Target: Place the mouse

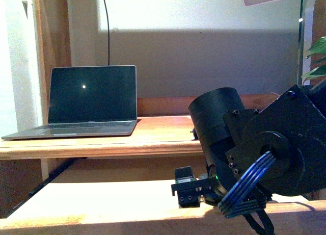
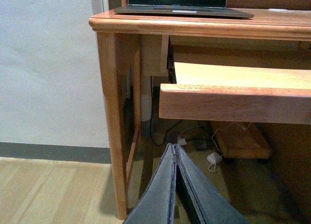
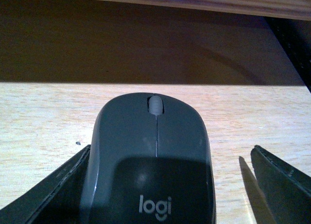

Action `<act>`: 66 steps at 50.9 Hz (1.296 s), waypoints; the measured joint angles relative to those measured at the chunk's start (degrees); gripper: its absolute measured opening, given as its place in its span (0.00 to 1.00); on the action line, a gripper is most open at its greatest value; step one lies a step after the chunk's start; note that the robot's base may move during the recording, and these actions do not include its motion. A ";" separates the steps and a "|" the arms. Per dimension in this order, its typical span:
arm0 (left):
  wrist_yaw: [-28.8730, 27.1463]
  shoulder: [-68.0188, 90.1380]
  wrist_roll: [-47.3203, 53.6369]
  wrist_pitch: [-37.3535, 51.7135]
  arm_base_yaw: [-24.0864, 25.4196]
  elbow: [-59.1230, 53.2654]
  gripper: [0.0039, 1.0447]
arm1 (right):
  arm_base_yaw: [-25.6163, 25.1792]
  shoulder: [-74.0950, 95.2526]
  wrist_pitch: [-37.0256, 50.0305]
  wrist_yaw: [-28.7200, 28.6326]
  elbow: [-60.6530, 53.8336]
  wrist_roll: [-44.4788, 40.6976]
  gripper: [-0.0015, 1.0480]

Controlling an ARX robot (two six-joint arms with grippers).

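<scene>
The dark grey mouse (image 3: pixel 150 156), with a "logi" logo, lies flat on the pale wooden pull-out tray (image 3: pixel 43 112). My right gripper (image 3: pixel 171 148) is open around it. One finger (image 3: pixel 53 195) is at the mouse's side; the other finger (image 3: pixel 282 185) stands well apart from it. In the front view my right arm (image 1: pixel 265 143) hangs over the tray (image 1: pixel 102 204) and hides the mouse. My left gripper (image 2: pixel 173 147) is shut and empty, low down and pointing under the desk towards the tray's front edge (image 2: pixel 233 102).
An open laptop (image 1: pixel 91 100) stands on the desk top (image 1: pixel 163 138) at the left; it also shows in the left wrist view (image 2: pixel 180 0). A desk leg (image 2: pixel 112 122) and floor cables with an adapter (image 2: pixel 214 158) lie ahead of the left gripper. Plant leaves (image 1: pixel 316 56) are at the right.
</scene>
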 joint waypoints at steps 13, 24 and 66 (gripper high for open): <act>0.00 0.00 0.04 0.00 0.00 0.00 0.48 | -1.51 -0.52 -1.18 -3.58 0.57 1.73 0.56; 0.00 0.00 0.04 0.00 0.00 0.00 0.78 | -2.19 -9.97 -1.62 -7.17 -4.76 1.01 0.55; 0.00 0.00 0.13 0.00 0.00 0.00 0.93 | 4.17 32.65 -20.44 6.03 65.55 -5.53 0.55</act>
